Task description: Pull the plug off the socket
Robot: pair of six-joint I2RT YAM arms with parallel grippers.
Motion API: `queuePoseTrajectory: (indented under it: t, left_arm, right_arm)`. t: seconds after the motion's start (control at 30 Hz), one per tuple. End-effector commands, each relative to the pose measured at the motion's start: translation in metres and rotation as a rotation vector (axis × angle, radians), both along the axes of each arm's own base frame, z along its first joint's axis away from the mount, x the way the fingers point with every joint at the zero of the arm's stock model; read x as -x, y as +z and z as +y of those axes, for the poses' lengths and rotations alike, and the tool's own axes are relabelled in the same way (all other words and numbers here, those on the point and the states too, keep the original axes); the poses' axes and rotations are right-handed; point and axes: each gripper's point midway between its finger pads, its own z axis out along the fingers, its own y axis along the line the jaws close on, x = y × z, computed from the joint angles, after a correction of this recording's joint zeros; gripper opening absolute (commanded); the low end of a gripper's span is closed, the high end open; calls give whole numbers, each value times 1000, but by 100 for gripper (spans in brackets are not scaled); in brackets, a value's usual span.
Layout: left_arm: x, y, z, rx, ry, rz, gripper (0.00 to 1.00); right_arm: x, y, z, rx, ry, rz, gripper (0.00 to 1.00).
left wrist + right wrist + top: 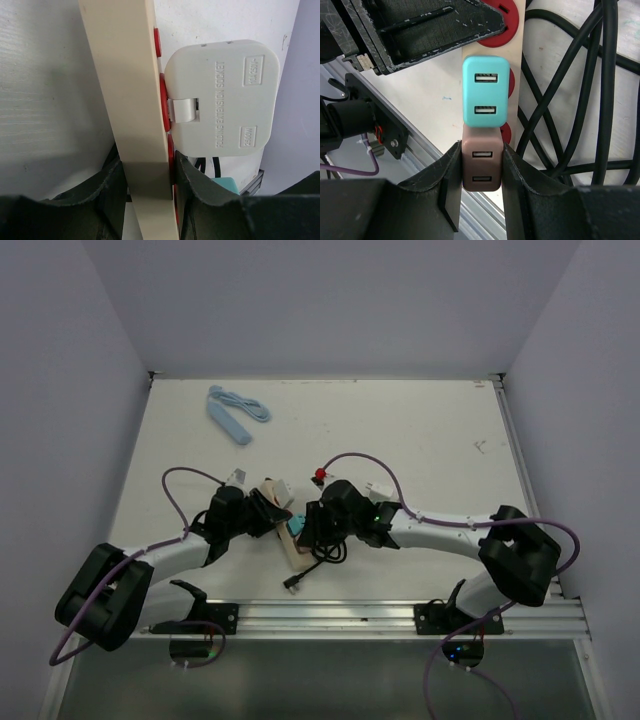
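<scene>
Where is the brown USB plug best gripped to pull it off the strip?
Grip the brown USB plug across its flat side faces, coming straight at its port face, as the right pincer does: the teal plug blocks one end. The left pincer clamps the strip.

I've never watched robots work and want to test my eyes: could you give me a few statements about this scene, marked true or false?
1. The left jaws are clamped on the cream power strip. True.
2. The right jaws grip the teal charger. False: they are closed on the brown charger right beside it.
3. The teal charger shows two USB ports. True.
4. The light blue item lies between the two sets of jaws. False: it lies alone, far back on the left.
</scene>
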Motion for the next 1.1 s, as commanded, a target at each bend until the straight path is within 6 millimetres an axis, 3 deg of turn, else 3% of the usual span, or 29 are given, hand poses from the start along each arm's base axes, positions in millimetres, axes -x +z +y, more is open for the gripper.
queuePoseTrajectory:
  t: [0.0,0.43,0.7,0.9,1.03,1.07]
  left_arm:
    - [28,-60,54,-306,43,126,0]
    - [27,-61,53,-313,46,147,0]
    - [19,-57,58,-357,69,149,0]
    - [13,-50,50,-322,72,149,0]
    - [10,-49,51,-325,91,163,0]
    - [8,-49,53,-336,102,157,0]
  right_arm:
    - [-15,49,0,-111,-31,-62,0]
    - [-30,61,-24,-156,-75,-76,0]
    - [-32,36,-35,-28,-52,-79,0]
    - [-30,21,-34,-46,-48,-80,0]
    - [-30,18,-39,-45,-52,-101,0]
    - [-32,25,-37,-71,-58,-126,0]
